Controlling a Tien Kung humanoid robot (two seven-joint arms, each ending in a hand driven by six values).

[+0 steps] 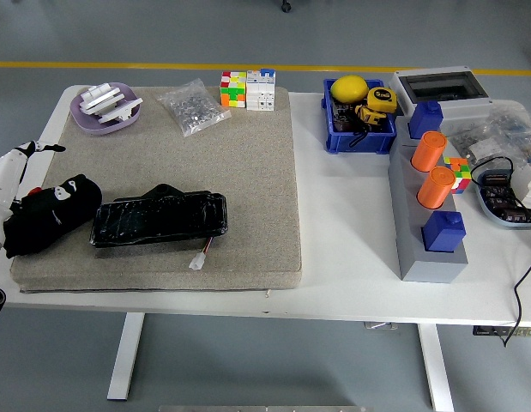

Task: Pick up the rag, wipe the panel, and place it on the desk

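The black rag lies bunched at the left end of the grey mat. My left hand comes in from the left edge with its white back showing, and its fingertips hover above the mat just beyond the back edge of the rag. Right beside the rag lies the black panel, flat on the mat, with a small white plug on a wire at its front edge. My right hand is out of view.
Along the mat's back edge are a purple dish with white parts, a clear bag of small parts and two cubes. To the right are a blue bin and a grey rack with orange cylinders.
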